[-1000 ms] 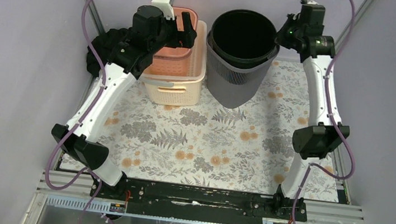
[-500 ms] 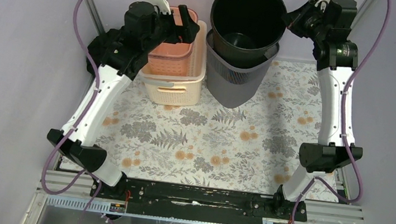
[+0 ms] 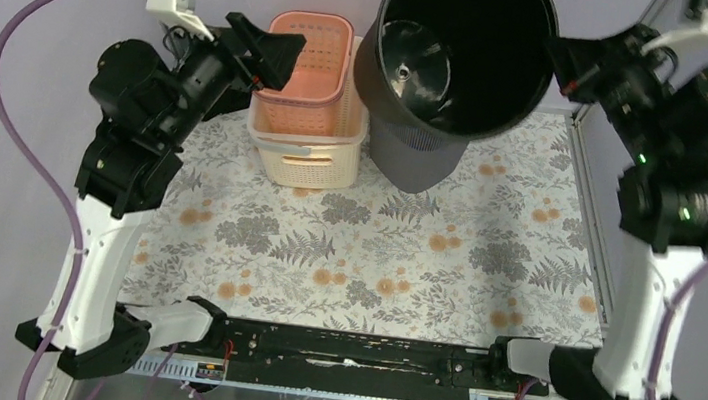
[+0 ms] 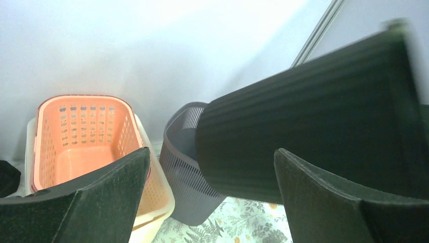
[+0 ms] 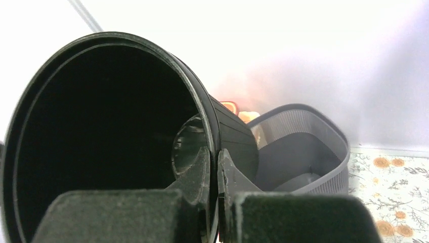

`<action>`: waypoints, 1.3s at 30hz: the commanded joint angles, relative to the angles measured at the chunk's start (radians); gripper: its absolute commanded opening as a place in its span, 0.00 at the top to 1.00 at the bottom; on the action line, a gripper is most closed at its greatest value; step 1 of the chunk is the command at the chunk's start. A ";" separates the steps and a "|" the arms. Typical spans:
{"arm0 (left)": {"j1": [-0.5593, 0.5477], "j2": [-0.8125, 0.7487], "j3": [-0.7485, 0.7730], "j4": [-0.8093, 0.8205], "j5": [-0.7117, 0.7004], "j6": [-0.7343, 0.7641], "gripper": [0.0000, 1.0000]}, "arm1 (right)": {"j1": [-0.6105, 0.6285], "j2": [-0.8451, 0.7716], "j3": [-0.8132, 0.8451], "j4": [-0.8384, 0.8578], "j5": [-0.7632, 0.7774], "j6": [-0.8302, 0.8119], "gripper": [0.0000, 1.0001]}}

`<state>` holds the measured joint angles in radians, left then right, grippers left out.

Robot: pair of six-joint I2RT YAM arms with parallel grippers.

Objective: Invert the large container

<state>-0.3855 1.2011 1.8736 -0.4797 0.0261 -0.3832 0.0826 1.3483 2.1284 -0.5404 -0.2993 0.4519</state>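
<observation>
The large container (image 3: 467, 52) is a black ribbed bucket, lifted above the grey slatted bin (image 3: 415, 162) and tilted so its mouth faces the camera. My right gripper (image 3: 559, 62) is shut on its right rim, one finger inside the wall and one outside. In the right wrist view the rim runs between the pinched jaws of the right gripper (image 5: 215, 154), with the black bucket (image 5: 101, 126) filling the left. My left gripper (image 3: 269, 47) hangs open over the pink basket, holding nothing. In the left wrist view the left gripper (image 4: 212, 162) frames the bucket's ribbed side (image 4: 303, 116).
A pink basket (image 3: 311, 54) sits nested in a cream basket (image 3: 309, 160) at the back left, beside the grey bin (image 4: 184, 177). The floral mat (image 3: 374, 253) covers the table. Purple walls and metal posts stand close on both sides.
The right arm has raised the black bucket out of the grey bin and tipped it. The left arm has risen and drawn back to the left, still open.
</observation>
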 commanded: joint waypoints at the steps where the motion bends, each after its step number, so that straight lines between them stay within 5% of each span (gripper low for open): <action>1: -0.001 -0.049 -0.084 -0.078 0.023 -0.040 0.00 | 0.000 -0.183 -0.040 0.023 -0.103 0.008 1.00; 9: -0.001 -0.171 -0.221 -0.185 0.133 -0.104 0.00 | -0.001 -0.413 -0.262 -0.162 -0.174 0.026 1.00; 17: -0.001 -0.350 -0.456 -0.224 0.094 -0.145 0.00 | 0.000 -0.551 -0.610 -0.119 -0.176 0.064 1.00; 32: -0.002 -0.480 -0.826 -0.162 0.012 -0.170 0.00 | 0.001 -0.447 -0.934 -0.006 -0.100 0.033 1.00; 39: -0.003 -0.460 -0.886 -0.132 -0.028 -0.172 0.00 | 0.008 -0.378 -0.924 -0.017 -0.059 -0.005 1.00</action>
<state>-0.3855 0.7460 1.0122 -0.6827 0.0345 -0.5518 0.0837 0.9695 1.1610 -0.6590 -0.3672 0.4404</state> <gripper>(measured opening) 0.998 0.038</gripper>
